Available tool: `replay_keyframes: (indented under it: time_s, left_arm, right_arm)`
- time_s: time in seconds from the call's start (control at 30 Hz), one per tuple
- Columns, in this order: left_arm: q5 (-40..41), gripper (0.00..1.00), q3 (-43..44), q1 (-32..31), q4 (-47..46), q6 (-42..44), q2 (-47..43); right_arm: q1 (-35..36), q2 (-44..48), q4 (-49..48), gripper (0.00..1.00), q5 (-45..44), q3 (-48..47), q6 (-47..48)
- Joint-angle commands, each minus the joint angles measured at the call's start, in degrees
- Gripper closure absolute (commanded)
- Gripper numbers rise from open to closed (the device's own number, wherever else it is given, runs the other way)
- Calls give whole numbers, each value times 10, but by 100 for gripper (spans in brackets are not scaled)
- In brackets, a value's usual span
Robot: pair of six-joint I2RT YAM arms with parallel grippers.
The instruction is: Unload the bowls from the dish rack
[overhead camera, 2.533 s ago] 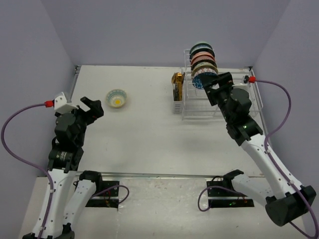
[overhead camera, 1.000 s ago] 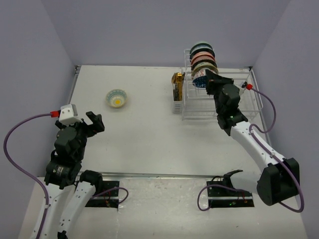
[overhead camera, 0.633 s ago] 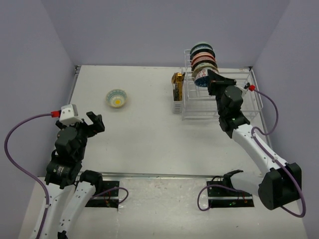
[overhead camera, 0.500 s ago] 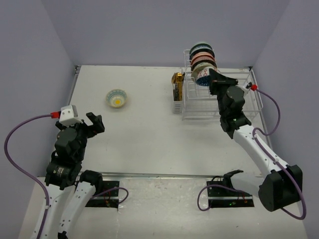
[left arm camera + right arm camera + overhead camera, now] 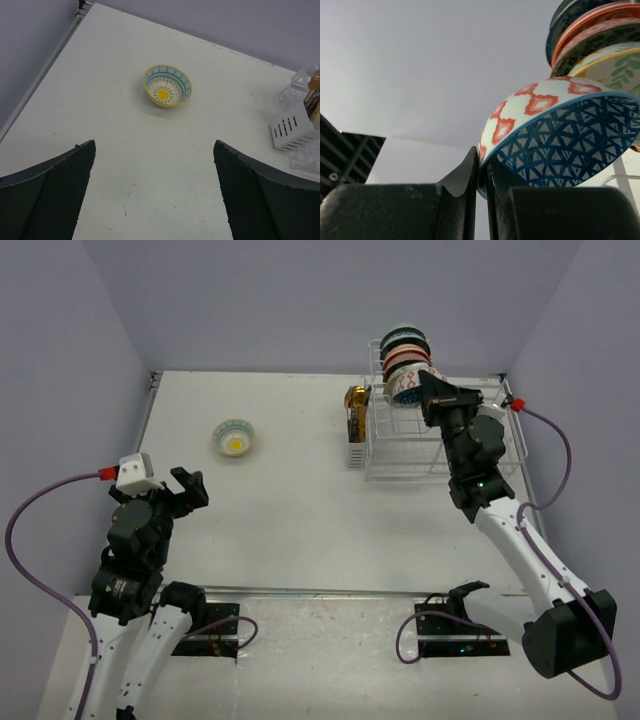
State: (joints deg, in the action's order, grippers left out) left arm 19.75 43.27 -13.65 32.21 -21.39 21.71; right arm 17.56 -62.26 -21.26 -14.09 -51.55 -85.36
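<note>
My right gripper is shut on the rim of a bowl with a blue triangle pattern inside and red diamonds on its white outside. It holds the bowl above the front slots of the white wire dish rack. In the right wrist view the pads pinch that bowl's lower left rim at my right gripper. Several more bowls stand on edge in the rack's back slots, and the same standing bowls show behind the held one. My left gripper hangs open and empty over the table's left side.
A yellow-rimmed bowl with blue arcs and a yellow centre sits upright on the table at the back left, ahead of my left gripper in the wrist view as bowl. Gold-brown utensils stand in a white slotted caddy against the rack's left side.
My right gripper has closed on the blue-patterned bowl and raised it out of its slot, toward the back. The left arm has barely moved.
</note>
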Motion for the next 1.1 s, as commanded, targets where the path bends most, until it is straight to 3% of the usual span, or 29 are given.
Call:
replay_keyframes:
  time_s: [0.0,0.07,0.13,0.2,0.23,0.27,0.33,0.37,0.43,0.53,0.57,0.6,0.67,0.7,0.77,0.8,0.9,1.07]
  left_arm:
    - [6,0,2,-3,-20,13,-2]
    - [6,0,7,-3,-20,13,6]
    - [-2,0,20,-3,-12,7,21]
    - [-22,0,64,-3,0,-14,36]
    - [-51,0,83,-3,3,-34,54]
    - [-71,0,104,-3,6,-44,64]
    - [-129,0,162,-3,0,-68,88]
    - [-145,0,180,-3,-6,-77,95]
    - [-174,0,218,-3,-27,-97,111]
    - [-214,0,262,-3,-35,-96,150]
    - [-219,0,282,-3,-35,-90,167]
    - [-228,0,300,-3,-9,-81,198]
    - [-242,0,334,-3,13,-72,223]
    - [-281,0,335,-4,14,-67,243]
    - [-351,0,322,-3,9,-64,267]
    - [-438,0,313,-3,8,-60,298]
    - [-581,0,271,-4,-20,-53,344]
    - [-582,0,219,-20,-36,-34,355]
  right_arm:
    - [-2,25,-63,100,55,-49,50]
    - [-2,21,-41,100,120,-81,80]
    - [-2,13,14,100,174,-141,169]
    - [0,-19,66,100,314,-197,296]
    - [12,-32,149,100,358,-260,340]
    - [27,-57,197,100,413,-290,442]
    - [88,-77,336,100,432,-356,552]
    - [115,-94,383,100,411,-376,658]
    - [192,-102,471,100,369,-395,739]
    - [285,-84,493,100,290,-342,903]
    - [312,-76,493,100,289,-319,935]
    - [370,-66,501,100,222,-282,967]
    - [418,-61,506,100,173,-256,1032]
    - [459,-60,498,100,121,-235,1046]
    - [488,-66,506,100,115,-226,1092]
    - [507,-82,526,100,107,-232,1104]
    - [519,-117,586,100,102,-270,1131]
    - [529,-182,630,100,78,-318,1162]
